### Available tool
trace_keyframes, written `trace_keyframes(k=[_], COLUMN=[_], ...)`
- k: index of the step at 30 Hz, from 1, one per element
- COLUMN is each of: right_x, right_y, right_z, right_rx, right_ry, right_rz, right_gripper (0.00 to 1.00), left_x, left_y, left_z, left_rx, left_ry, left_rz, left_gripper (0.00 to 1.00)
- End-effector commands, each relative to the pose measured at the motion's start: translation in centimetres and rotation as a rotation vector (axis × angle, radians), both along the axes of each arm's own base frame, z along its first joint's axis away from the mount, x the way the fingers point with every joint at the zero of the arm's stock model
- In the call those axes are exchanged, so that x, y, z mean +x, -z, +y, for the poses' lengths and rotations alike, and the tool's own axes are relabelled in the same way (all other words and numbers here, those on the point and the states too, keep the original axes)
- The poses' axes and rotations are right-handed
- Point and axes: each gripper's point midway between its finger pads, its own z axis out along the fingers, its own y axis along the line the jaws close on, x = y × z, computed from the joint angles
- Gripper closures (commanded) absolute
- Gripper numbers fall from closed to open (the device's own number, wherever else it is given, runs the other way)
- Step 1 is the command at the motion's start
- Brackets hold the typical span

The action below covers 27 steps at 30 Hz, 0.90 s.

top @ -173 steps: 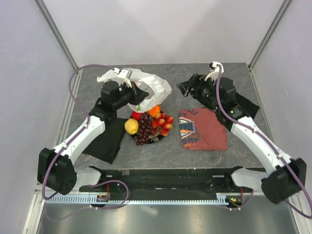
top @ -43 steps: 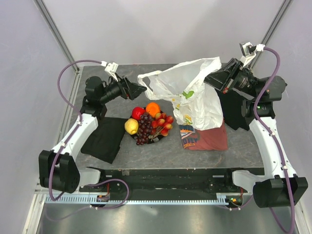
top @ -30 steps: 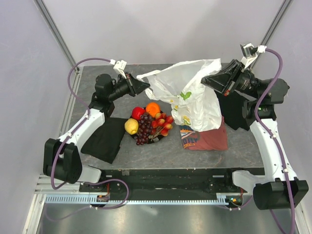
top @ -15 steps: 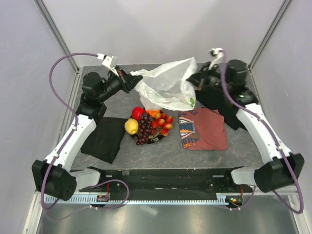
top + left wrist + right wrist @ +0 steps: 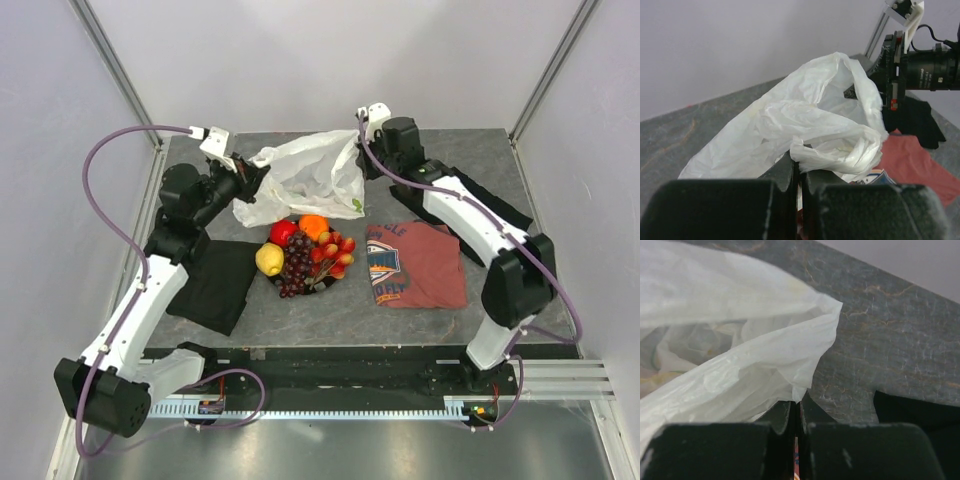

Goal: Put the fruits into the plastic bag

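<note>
**Down comes the plastic bag, now just behind the fruits**

Your two arms have swung the bag across since a second ago. Back then it hung tall over the red T-shirt on the right. Now it hangs lower, in the air between your two grippers, and the shirt is out in the open. Your right arm has swung a long way to the left. Your left arm has pulled back a little.

Your left gripper was a bit open a second ago. Now it is squeezed tight on a fold at the bag's left end. Your right gripper is pinched on the bag's thin edge at its right end, same as before.

The fruits have not moved. The red apple, orange, lemon, grapes and small red-yellow fruits lie in one pile in the middle of the table, just in front of the bag.

Some things are hard to see. From above, the bag covers the tips of both grippers. You cannot tell if the bag's mouth is open or which way it faces. Only a small green spot of its print shows. The black cloth on the right is partly under your right arm. In both wrist views the fingers are dark and blurry.
</note>
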Motion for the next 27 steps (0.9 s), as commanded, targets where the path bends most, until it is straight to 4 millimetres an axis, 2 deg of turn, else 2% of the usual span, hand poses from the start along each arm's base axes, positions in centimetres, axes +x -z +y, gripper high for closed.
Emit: trace_keyframes(k=[1, 2, 4, 5, 8, 12, 13, 14, 15, 16, 17, 18, 19, 20, 22, 24, 25, 26, 27], right_x=[2.5, 2.8, 3.3, 3.3, 3.5, 2.8, 2.4, 1.9, 1.6, 1.0, 0.4, -0.2, -0.6, -1.4, -2.7, -3.8, -4.5, -5.4, -5.9], right_y=[4.3, 5.9, 6.6, 7.5, 6.8, 5.2, 5.3, 4.5, 4.2, 4.5, 3.3, 3.7, 3.4, 2.1, 1.2, 1.3, 2.0, 0.9, 0.7], right_z=[-0.8, -0.8, -0.5, -0.4, -0.1, -0.4, -0.6, -0.8, -0.9, -1.2, -1.6, -2.0, -2.3, -2.7, -4.0, -5.3, -6.2, -6.8, -7.3], right_rx=[-0.031, -0.042, -0.026, -0.035, -0.010, 0.011, 0.011, 0.018, 0.019, 0.016, 0.025, 0.018, 0.020, 0.030, 0.027, -0.006, -0.031, -0.025, -0.025], right_ry=[0.128, 0.143, 0.159, 0.163, 0.168, 0.178, 0.180, 0.180, 0.178, 0.180, 0.184, 0.190, 0.194, 0.198, 0.229, 0.260, 0.285, 0.291, 0.294], right_rz=[0.054, 0.085, 0.110, 0.137, 0.147, 0.137, 0.141, 0.135, 0.132, 0.143, 0.127, 0.136, 0.133, 0.116, 0.100, 0.107, 0.117, 0.098, 0.091], right_gripper=[1.00, 0.96, 0.92, 0.89, 0.79, 0.49, 0.38, 0.32, 0.28, 0.21, 0.18, 0.15, 0.13, 0.12, 0.09, 0.07, 0.06, 0.06, 0.06], left_x=[-0.2, -0.2, -0.2, -0.3, -0.2, -0.7, -0.6, -0.6, -0.4, -0.1, 0.0, 0.3, 0.6, 0.9, 1.5, 1.9, 2.0, 2.1, 2.0], left_y=[7.8, 8.9, 9.4, 9.2, 9.0, 8.9, 8.7, 8.6, 7.6, 7.5, 6.9, 5.8, 5.8, 5.6, 4.5, 4.7, 4.8, 5.2, 5.7], left_z=[0.8, 0.5, 0.2, -0.1, -0.5, -0.9, -1.0, -1.0, -1.1, -1.3, -1.5, -1.7, -1.9, -1.9, -2.0, -2.1, -2.0, -1.7, -1.6], left_rx=[0.048, 0.049, 0.040, 0.037, 0.029, 0.010, 0.006, 0.002, -0.007, -0.009, -0.021, -0.031, -0.036, -0.044, -0.051, -0.047, -0.046, -0.043, -0.043], left_ry=[-0.047, -0.035, -0.024, -0.004, 0.014, 0.040, 0.042, 0.041, 0.043, 0.047, 0.056, 0.064, 0.067, 0.065, 0.066, 0.070, 0.071, 0.064, 0.060], left_rz=[0.237, 0.274, 0.311, 0.316, 0.332, 0.349, 0.346, 0.347, 0.331, 0.336, 0.336, 0.320, 0.330, 0.336, 0.321, 0.329, 0.331, 0.337, 0.348], left_gripper=[0.98, 0.98, 0.98, 0.98, 0.98, 0.98, 0.99, 0.98, 0.98, 0.98, 0.98, 0.98, 0.98, 0.98, 0.98, 0.99, 0.99, 0.98, 0.98])
